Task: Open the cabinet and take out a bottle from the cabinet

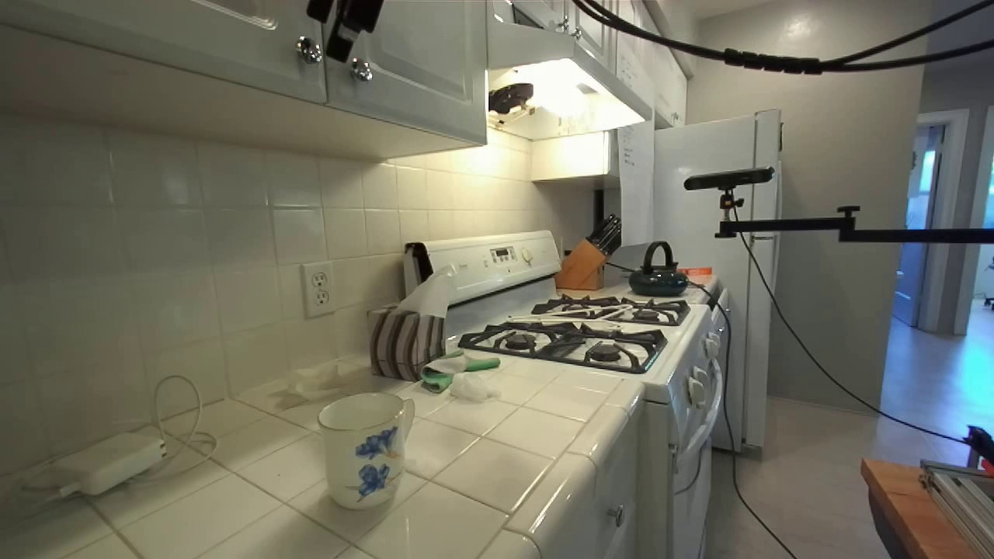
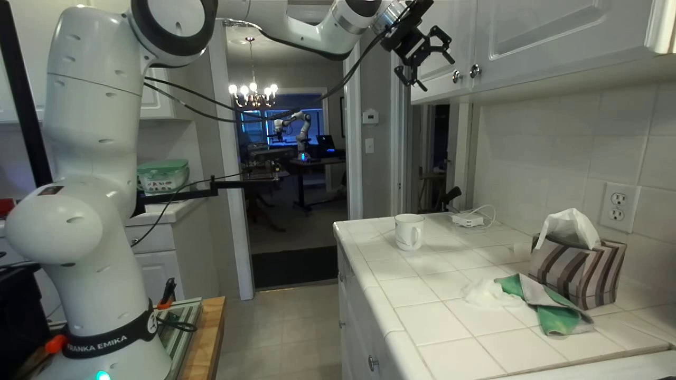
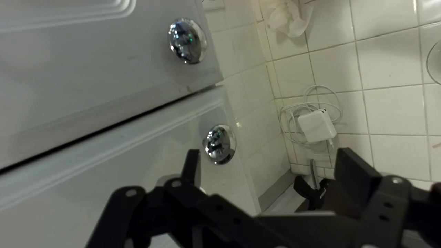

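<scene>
The white cabinet shows in both exterior views [image 1: 423,54] [image 2: 549,37] and in the wrist view [image 3: 86,62]. Its two panelled doors are shut. Each door has a round silver knob near the lower meeting edge; in the wrist view one is the upper knob [image 3: 186,41] and one the lower knob [image 3: 219,144]. My gripper [image 2: 436,74] is open and empty, in front of the doors at about knob height. In the wrist view [image 3: 268,156] one finger appears just beside the lower knob; whether it touches cannot be told. The bottle is out of view.
A white mug with blue flowers [image 1: 365,458] stands on the tiled counter [image 2: 438,311] below. A white charger [image 3: 317,125] with a coiled cable lies by the wall. A striped tissue box [image 2: 578,269], a green-grey cloth [image 2: 554,311] and the stove [image 1: 575,341] are farther along.
</scene>
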You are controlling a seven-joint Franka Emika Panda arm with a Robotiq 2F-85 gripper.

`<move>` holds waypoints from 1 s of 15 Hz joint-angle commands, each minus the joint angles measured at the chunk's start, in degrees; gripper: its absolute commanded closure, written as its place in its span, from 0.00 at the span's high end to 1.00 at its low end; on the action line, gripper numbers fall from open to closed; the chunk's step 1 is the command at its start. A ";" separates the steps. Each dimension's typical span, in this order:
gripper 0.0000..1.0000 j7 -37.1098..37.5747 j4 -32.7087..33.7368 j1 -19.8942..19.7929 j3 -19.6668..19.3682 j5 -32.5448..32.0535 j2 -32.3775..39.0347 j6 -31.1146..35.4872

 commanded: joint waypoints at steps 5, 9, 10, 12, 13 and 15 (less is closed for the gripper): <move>1.00 -3.80 6.89 0.10 0.24 0.71 5.76 -1.79; 1.00 -4.79 5.69 -0.29 0.60 1.55 5.04 -2.46; 1.00 -5.13 4.70 -0.25 0.74 1.77 4.18 -3.12; 1.00 -6.42 1.77 -0.55 1.56 3.35 1.59 -3.76; 1.00 -6.68 0.69 -0.61 1.82 3.97 0.54 -4.11; 1.00 -6.50 -2.36 -0.50 2.36 5.34 -2.44 -5.31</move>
